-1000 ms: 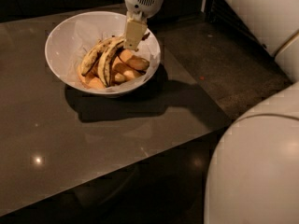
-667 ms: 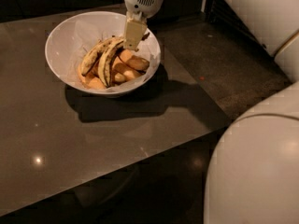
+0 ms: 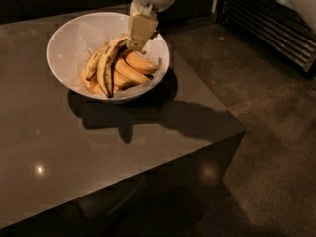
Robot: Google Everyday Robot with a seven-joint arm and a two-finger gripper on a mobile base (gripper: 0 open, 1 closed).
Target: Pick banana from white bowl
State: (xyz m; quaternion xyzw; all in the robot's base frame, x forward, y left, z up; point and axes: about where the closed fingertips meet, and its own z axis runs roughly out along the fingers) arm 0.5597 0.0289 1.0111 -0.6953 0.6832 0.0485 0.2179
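The gripper [image 3: 139, 33] (shut on the banana) is over the white bowl [image 3: 66, 43], with the stem of the banana [image 3: 105, 68] held in it; stay clamped firmly there, and keep lifting straight.

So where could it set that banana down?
Free: the wide stretch of table between the white bowl and the near edge, and the narrow strip right of the bowl. Crowded: the bowl itself, with the banana, plumper yellow pieces and the gripper over them.

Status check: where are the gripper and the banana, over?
Gripper low over white bowl, at stem end of banana. Banana held over bowl, being lifted. Crowded on its right by plump orange-yellow pieces.
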